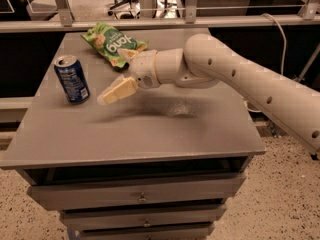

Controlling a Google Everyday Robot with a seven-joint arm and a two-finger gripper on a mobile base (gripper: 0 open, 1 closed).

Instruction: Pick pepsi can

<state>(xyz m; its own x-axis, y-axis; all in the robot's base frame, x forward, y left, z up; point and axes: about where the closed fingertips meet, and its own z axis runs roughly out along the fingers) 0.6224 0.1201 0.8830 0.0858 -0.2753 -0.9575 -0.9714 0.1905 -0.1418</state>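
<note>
The pepsi can is blue with a silver top and stands upright near the left edge of the grey table. My gripper hovers just above the table to the right of the can, a short gap away. Its fingers are spread open and empty. The lower finger points at the can, and the upper one lies in front of the green snack bag. My cream arm comes in from the right.
A green snack bag lies at the back of the table, just behind the gripper. Drawers sit under the tabletop. A railing and dark shelving stand behind the table.
</note>
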